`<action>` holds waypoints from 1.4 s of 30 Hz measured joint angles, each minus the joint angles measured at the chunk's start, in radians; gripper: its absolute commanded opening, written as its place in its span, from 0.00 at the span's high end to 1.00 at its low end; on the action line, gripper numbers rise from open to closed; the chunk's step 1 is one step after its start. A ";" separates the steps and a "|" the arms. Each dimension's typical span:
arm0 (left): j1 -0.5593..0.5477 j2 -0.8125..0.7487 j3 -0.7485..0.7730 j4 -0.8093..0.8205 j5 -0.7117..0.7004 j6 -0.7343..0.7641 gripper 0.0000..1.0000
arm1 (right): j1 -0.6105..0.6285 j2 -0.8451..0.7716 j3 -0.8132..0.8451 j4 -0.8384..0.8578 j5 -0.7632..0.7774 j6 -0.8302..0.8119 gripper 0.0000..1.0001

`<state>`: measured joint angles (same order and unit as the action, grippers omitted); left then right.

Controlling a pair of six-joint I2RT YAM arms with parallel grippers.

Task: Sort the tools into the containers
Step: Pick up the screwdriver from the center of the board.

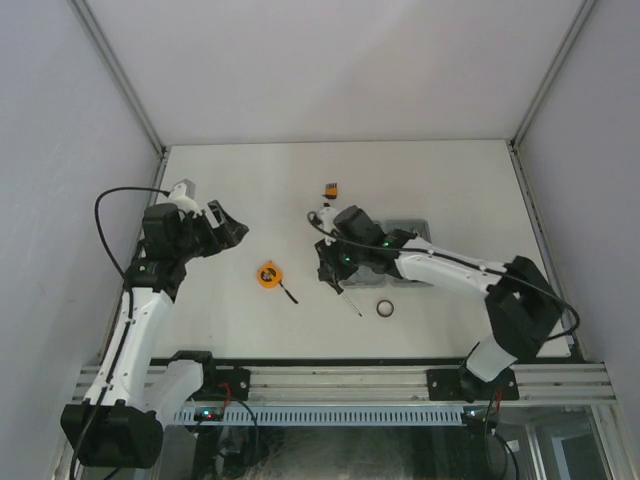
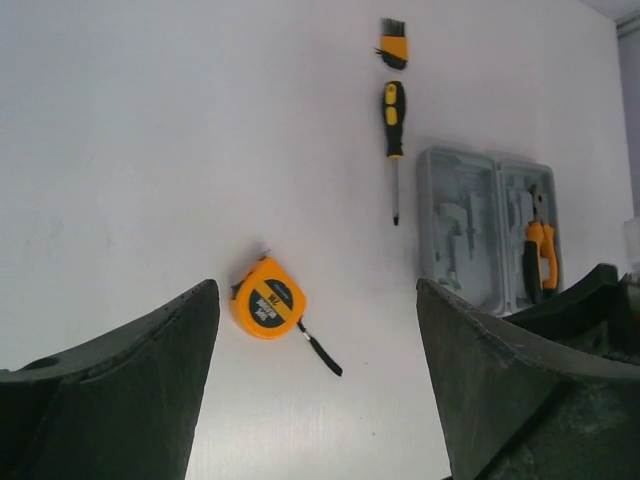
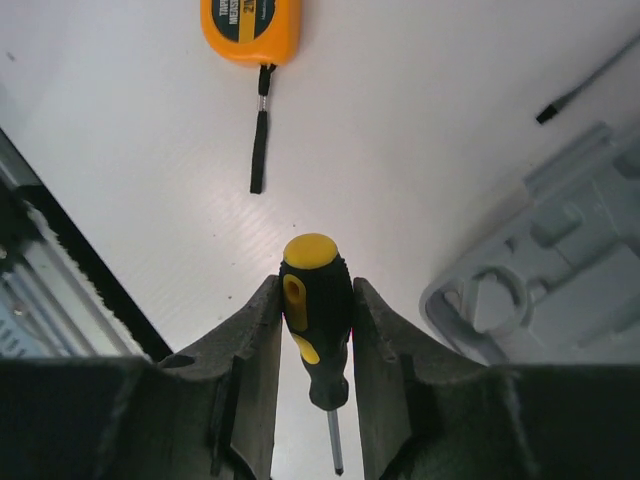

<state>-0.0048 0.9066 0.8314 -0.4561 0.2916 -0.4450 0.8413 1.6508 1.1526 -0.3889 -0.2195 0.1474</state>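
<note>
**Screwdriver pinched, case just to the right**

Top view: the right gripper (image 1: pixel 331 268) pinches a screwdriver (image 1: pixel 350 300) at the middle of the tabletop (image 1: pixel 250 180). The grey case (image 1: pixel 408 226) lies just beside it, toward the right edge.

Left wrist: the left gripper (image 2: pixel 315 290) is spread, with the tape measure (image 2: pixel 266 298) ahead.

Right wrist: the handle runs along the jaws, and the case is on their right.

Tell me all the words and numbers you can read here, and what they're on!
On the tape measure: white writing on its black label, too blurred to read.
On the held screwdriver: no writing shows.
On the grey case: no writing shows.
So there is nothing I can quote for you.
</note>
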 measured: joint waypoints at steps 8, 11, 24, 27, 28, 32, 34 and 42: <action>-0.278 -0.025 0.000 0.039 -0.038 0.000 0.18 | -0.108 -0.336 -0.338 0.277 0.021 0.290 1.00; -0.394 -0.032 0.000 0.075 -0.050 0.000 0.18 | -0.159 -0.472 -0.467 0.391 0.003 0.410 1.00; -0.817 0.127 -0.001 0.301 -0.075 -0.035 0.20 | -0.226 -0.748 -0.579 0.554 -0.075 0.695 1.00; -0.863 0.157 -0.001 0.346 -0.077 -0.051 0.21 | -0.226 -0.750 -0.586 0.582 -0.088 0.737 1.00; -0.876 0.167 -0.001 0.361 -0.078 -0.055 0.22 | -0.227 -0.751 -0.593 0.592 -0.090 0.754 1.00; -0.915 0.198 -0.001 0.394 -0.080 -0.072 0.27 | -0.227 -0.773 -0.624 0.606 -0.076 0.797 1.00; -0.935 0.211 -0.001 0.408 -0.079 -0.080 0.32 | -0.227 -0.795 -0.635 0.605 -0.059 0.811 1.00; -0.977 0.265 -0.001 0.438 -0.069 -0.100 0.62 | -0.258 -0.882 -0.645 0.603 -0.014 0.847 1.00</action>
<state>-0.9817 1.1717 0.8303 -0.0181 0.2222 -0.5446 0.5835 0.7689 0.5076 0.2142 -0.2333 0.9947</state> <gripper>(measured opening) 0.477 0.293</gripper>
